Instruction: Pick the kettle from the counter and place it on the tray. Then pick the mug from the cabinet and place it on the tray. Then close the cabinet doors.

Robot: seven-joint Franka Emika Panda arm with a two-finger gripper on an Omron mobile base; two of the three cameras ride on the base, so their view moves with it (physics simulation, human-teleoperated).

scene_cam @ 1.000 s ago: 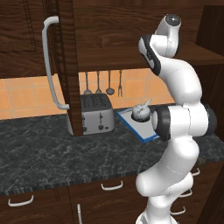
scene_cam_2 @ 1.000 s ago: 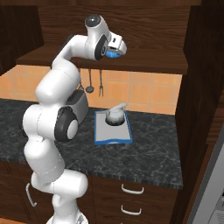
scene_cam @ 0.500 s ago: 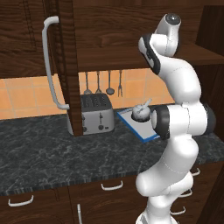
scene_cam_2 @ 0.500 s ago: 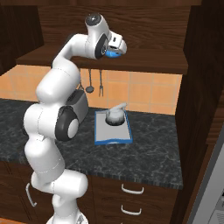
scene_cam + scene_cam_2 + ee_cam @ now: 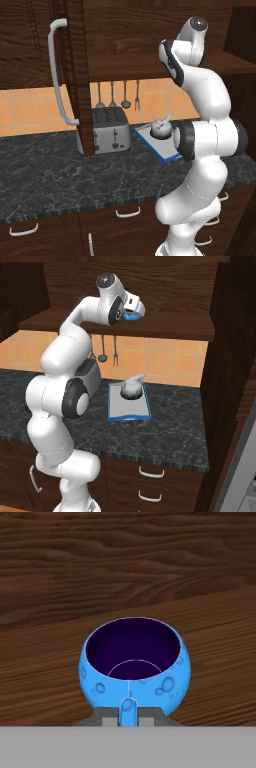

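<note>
The blue mug point(image 5: 135, 662) stands on the wooden shelf of the cabinet point(image 5: 175, 326), its little handle turned toward the hand. My gripper point(image 5: 128, 716) is shut on that handle, a finger pressed against each side. From the right base view the gripper point(image 5: 134, 312) reaches into the cabinet with a sliver of the mug point(image 5: 131, 317) under it. The silver kettle point(image 5: 131, 387) sits on the blue-rimmed tray point(image 5: 120, 411) on the dark counter point(image 5: 50, 165). The left cabinet door point(image 5: 75, 75) and the right one point(image 5: 225, 356) both stand open.
A silver toaster point(image 5: 110, 130) stands on the counter left of the tray, just behind the open left door's edge. Utensils point(image 5: 112, 95) hang on the orange tiled wall under the shelf. Drawers with silver pulls point(image 5: 150, 473) run below the counter.
The fingers have drawn together onto the mug's handle. The arm and the mug have stayed where they were.
</note>
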